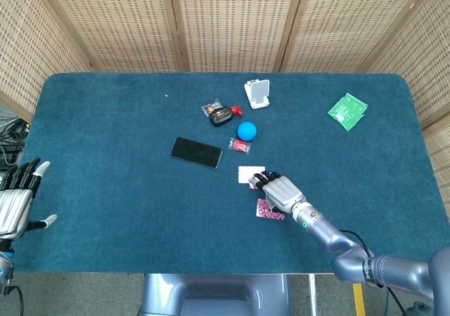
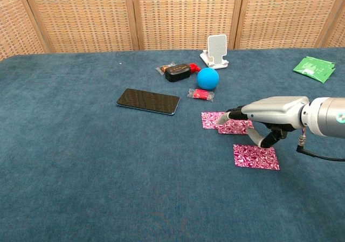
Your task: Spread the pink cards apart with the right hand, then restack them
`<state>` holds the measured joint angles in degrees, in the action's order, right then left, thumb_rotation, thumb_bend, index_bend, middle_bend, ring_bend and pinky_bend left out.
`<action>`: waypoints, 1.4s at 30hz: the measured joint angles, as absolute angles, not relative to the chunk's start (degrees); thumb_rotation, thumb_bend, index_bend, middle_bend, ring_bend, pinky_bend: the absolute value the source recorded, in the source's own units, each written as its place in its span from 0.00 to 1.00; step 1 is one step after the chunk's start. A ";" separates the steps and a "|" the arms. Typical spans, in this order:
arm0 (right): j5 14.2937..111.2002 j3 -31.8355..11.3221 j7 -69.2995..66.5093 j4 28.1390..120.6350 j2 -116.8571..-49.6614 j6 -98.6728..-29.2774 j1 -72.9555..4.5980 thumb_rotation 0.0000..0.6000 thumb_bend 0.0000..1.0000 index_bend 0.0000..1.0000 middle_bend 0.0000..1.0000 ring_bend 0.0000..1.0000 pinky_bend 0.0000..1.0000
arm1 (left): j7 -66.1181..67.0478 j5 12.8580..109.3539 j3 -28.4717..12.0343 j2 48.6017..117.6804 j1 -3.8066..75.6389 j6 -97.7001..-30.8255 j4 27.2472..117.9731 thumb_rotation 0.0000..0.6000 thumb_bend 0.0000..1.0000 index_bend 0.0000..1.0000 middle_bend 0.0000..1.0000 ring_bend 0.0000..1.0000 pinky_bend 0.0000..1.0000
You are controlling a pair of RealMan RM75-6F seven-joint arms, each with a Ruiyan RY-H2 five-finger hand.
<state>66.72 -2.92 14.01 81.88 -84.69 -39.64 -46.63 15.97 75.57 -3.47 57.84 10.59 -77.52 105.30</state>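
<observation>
Three pink patterned cards lie on the blue table. Two overlap: the far card (image 2: 212, 118) (image 1: 247, 174) and the middle card (image 2: 239, 127). The third card (image 2: 256, 157) (image 1: 268, 210) lies apart, nearer the front edge. My right hand (image 2: 267, 114) (image 1: 279, 188) reaches in from the right, fingers stretched out, with its fingertips (image 2: 222, 121) resting on the overlapping pair and holding nothing. In the head view it hides most of the middle card. My left hand (image 1: 17, 202) hangs off the table's left edge, fingers spread and empty.
A black phone (image 2: 147, 101) lies left of the cards. Behind them are a red wrapped sweet (image 2: 200, 94), a blue ball (image 2: 207, 78), a black item (image 2: 177, 72) and a white stand (image 2: 216, 50). A green packet (image 2: 314, 68) sits far right.
</observation>
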 measured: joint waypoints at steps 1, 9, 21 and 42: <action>66.46 -2.59 14.61 81.82 -84.73 -39.49 -46.65 1.00 1.00 0.08 0.12 0.05 0.18 | 15.93 75.63 -3.45 57.84 10.59 -77.53 105.31 1.00 0.00 0.00 0.00 0.00 0.00; 64.04 -0.17 18.27 82.06 -82.20 -38.83 -46.25 1.00 1.00 0.09 0.13 0.05 0.19 | 15.54 76.04 -3.37 57.68 10.44 -77.90 105.53 1.00 0.00 0.00 0.00 0.00 0.00; 62.34 2.44 17.32 80.11 -78.64 -39.31 -43.12 1.00 1.00 0.09 0.13 0.05 0.19 | 15.17 77.07 -3.02 57.39 10.45 -77.91 105.82 1.00 0.00 0.00 0.00 0.00 0.00; 62.15 -10.32 7.41 76.44 -84.29 -45.32 -45.74 1.00 0.07 0.25 0.00 0.00 0.00 | 15.13 75.20 -3.35 57.48 11.19 -76.21 105.01 1.00 0.00 0.00 0.00 0.00 0.00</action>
